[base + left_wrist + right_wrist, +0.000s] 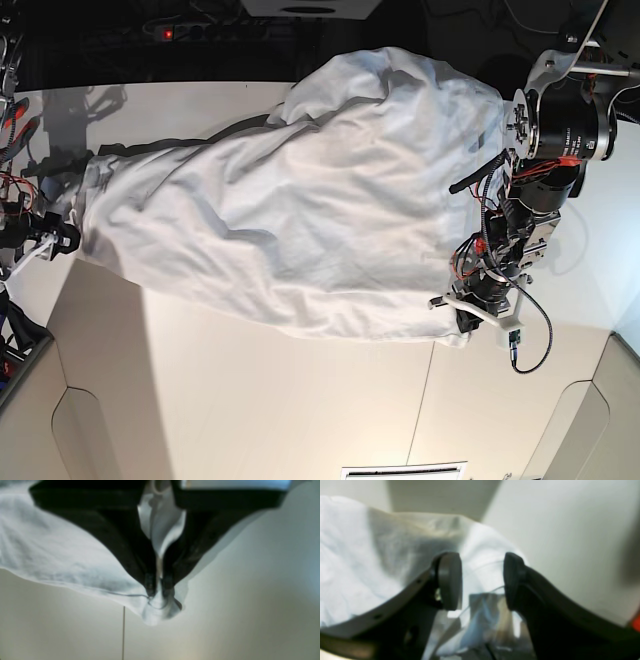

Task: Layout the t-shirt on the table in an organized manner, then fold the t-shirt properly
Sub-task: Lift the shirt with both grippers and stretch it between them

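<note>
Your t-shirt (300,220) is spread wide but not flat: it stretches between the two arms across the far half of the table (280,410), bunched and puffed along the far edge, wrinkles running through the body. Your left gripper (158,585) is pressed together on a corner of the cloth, a small wad poking out past the tips, just over the dark seam in the tabletop. Your right gripper (482,580) stands spread, pads apart with cloth lying in the gap between them, nothing pinched that I can see; in the base view that end is held above the table, near the picture's left edge. So I'd call this mid-layout: the shirt is pulled out lengthwise, yet smoothing it down is unfinished and no fold has been made.
</note>
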Motion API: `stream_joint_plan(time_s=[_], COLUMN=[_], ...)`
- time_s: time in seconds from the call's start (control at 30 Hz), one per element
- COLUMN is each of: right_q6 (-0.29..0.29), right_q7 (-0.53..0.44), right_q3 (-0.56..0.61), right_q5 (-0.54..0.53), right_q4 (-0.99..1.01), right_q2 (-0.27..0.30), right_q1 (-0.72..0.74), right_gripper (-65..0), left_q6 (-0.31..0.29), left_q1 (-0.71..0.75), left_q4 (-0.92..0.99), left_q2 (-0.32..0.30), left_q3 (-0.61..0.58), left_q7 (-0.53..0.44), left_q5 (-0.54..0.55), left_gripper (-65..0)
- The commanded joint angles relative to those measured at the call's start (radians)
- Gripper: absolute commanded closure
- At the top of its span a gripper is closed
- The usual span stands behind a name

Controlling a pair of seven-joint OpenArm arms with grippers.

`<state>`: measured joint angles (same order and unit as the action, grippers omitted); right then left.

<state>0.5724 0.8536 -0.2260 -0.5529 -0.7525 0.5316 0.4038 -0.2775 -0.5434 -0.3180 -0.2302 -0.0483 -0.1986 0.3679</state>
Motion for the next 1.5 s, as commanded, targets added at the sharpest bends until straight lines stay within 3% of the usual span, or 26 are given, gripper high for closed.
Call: stream_joint_plan(time_s=[0.0,0.07,0.13,0.23,0.33,0.4,0.53,0.67,0.8,0.97,1.03,1.17,1.33,1.47], right_q6=[0.006,0.006,-0.001,-0.007,-0.007,-0.007,-0.007,-0.007,-0.008,-0.013,-0.026,-0.027,-0.029,-0.024], right_q7=[-0.005,-0.004,0.011,0.018,0.018,0.021,0.045,0.032,-0.004,-0.081,-0.107,-0.113,-0.097,0.007], right_q3=[-0.005,-0.005,-0.005,-0.006,-0.006,-0.006,-0.006,-0.006,-0.006,-0.005,-0.005,-0.005,-0.006,-0.006], right_q5=[-0.011,-0.011,-0.016,-0.030,-0.069,-0.071,-0.071,-0.064,-0.021,0.061,0.103,0.150,0.148,0.064], right_q4=[-0.010,-0.010,-0.011,-0.012,-0.048,-0.100,-0.221,-0.334,-0.421,-0.418,-0.412,-0.379,-0.318,-0.334], right_q2=[0.013,0.002,-0.004,-0.009,-0.009,-0.009,-0.009,-0.021,-0.077,-0.166,-0.197,-0.233,-0.235,-0.225], right_q1=[0.009,-0.004,-0.015,-0.019,-0.016,-0.016,-0.017,-0.016,-0.001,0.086,0.144,0.294,0.476,0.543], right_gripper=[-27.3,-17.2,0.0,0.0,0.0,0.0,0.0,0.0,0.0,0.0,0.0,0.0,0.0,0.0], left_q6=[-0.004,-0.004,-0.005,-0.070,-0.247,-0.332,-0.400,-0.408,-0.405,-0.299,-0.286,-0.286,-0.288,-0.390], left_q1=[-0.021,-0.021,-0.021,-0.022,-0.019,-0.013,-0.013,-0.013,-0.019,-0.117,-0.187,-0.346,-0.550,-0.649], left_q4=[-0.008,-0.008,-0.008,-0.009,-0.042,-0.088,-0.207,-0.317,-0.365,-0.365,-0.365,-0.365,-0.365,-0.365], left_q2=[-0.006,-0.006,-0.006,-0.016,-0.051,-0.085,-0.159,-0.198,-0.199,-0.196,-0.196,-0.196,-0.201,-0.232], left_q3=[0.001,0.001,0.001,0.001,0.001,0.001,0.001,0.002,0.002,0.002,0.002,0.001,0.001,0.001], left_q7=[0.001,0.002,0.002,0.002,0.005,0.007,0.063,0.159,0.177,0.182,0.192,0.227,0.308,0.486], left_q5=[-0.003,-0.003,-0.003,-0.002,-0.002,0.012,0.080,0.130,0.130,0.145,0.145,0.169,0.252,0.409], left_gripper=[0.0,0.0,0.0,0.0,0.0,0.0,0.0,0.0,0.0,0.0,0.0,0.0,0.0,0.0])
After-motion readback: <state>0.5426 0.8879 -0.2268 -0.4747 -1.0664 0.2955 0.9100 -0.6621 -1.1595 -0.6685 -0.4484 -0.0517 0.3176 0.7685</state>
